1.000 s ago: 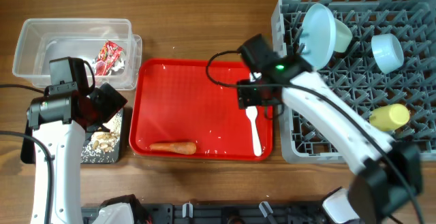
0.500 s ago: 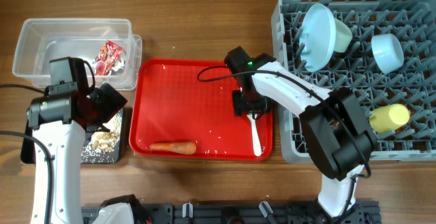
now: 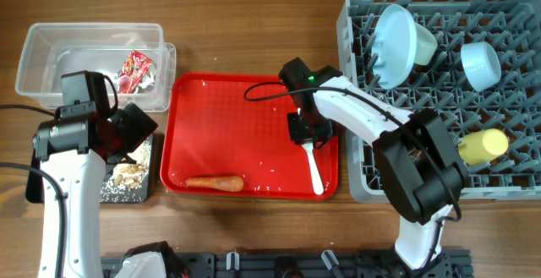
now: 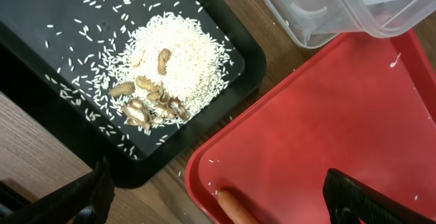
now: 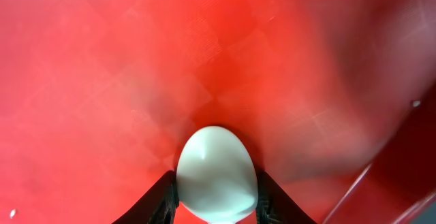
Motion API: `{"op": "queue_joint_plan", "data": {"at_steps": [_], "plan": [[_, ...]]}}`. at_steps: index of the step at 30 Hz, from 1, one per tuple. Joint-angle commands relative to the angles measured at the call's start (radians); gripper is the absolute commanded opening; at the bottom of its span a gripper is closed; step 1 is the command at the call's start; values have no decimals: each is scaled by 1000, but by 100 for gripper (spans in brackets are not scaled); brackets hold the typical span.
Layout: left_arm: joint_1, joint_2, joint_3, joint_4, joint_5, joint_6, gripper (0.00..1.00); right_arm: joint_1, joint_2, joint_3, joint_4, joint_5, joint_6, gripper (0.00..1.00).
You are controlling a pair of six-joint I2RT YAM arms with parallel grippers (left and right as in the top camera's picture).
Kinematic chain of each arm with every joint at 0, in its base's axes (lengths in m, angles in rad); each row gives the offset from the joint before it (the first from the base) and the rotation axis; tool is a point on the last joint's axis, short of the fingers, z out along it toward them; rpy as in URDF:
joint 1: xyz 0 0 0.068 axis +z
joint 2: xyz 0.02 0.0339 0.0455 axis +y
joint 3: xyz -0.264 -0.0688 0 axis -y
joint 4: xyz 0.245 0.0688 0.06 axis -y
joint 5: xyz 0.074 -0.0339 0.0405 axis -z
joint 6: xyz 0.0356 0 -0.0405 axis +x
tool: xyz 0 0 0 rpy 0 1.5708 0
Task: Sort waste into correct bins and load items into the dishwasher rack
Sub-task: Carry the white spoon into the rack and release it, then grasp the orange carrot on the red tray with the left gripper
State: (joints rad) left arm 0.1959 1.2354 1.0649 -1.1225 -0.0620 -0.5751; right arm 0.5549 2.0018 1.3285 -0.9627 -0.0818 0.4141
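The white spoon [image 3: 314, 166] lies on the red serving tray [image 3: 220, 117], handle toward the front. My right gripper [image 3: 306, 134] is down over its bowl end. In the right wrist view the two fingers press both sides of the spoon's bowl [image 5: 216, 173], so the right gripper [image 5: 216, 191] is shut on it. The orange carrot [image 3: 215, 182] lies at the tray's front left. My left gripper [image 3: 135, 132] hangs open above the black tray [image 3: 127, 192]. Rice and brown food scraps [image 4: 146, 98] sit in the black tray [image 4: 41, 20].
The clear tub [image 3: 51, 58] at back left holds the red-and-clear wrapper [image 3: 135, 68]. The grey dishwasher rack [image 3: 423, 189] on the right carries the light blue plate [image 3: 396, 41], a pale blue bowl [image 3: 480, 62] and the yellow cup [image 3: 483, 145].
My right gripper came down over the spoon's bowl and closed on it; the spoon shifted slightly. The left arm has not moved.
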Motion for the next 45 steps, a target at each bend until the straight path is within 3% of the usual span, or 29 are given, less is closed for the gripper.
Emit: {"op": "queue_joint_plan", "data": {"at_steps": [1,9,11,15,20,21,23,25,27,29,34,38,45], "plan": [[5,-12,2,-1,2,-13,100,-37,-138,45,-26,-16,-58,28],[4,-12,2,1,63,-13,100,-303,-522,60,-11,120,-259,25],[4,-12,1,2,119,-13,100,-387,-530,58,-22,114,-269,25],[-37,-8,-3,3,168,-32,100,-412,-477,15,-43,108,-302,25],[-164,-8,-74,10,170,-250,100,-412,-381,-20,-17,45,-310,27],[-187,-8,-100,12,170,-321,100,-412,-369,-20,-11,39,-310,35],[-219,-8,-142,19,171,-423,100,-412,-358,-20,-6,28,-310,41],[-254,-8,-184,49,175,-467,100,-412,-358,-20,-7,16,-311,62],[-299,-8,-216,87,186,-482,100,-412,-359,-20,-10,13,-309,68],[-342,-7,-238,119,203,-494,100,-412,-380,-20,-26,8,-309,68],[-526,55,-261,237,204,-671,100,-412,-569,-20,-41,-24,-311,69],[-640,158,-261,267,204,-819,100,-412,-583,-21,-62,-24,-333,69],[-672,224,-263,282,173,-900,100,-412,-581,-22,-68,-20,-336,69]]}}
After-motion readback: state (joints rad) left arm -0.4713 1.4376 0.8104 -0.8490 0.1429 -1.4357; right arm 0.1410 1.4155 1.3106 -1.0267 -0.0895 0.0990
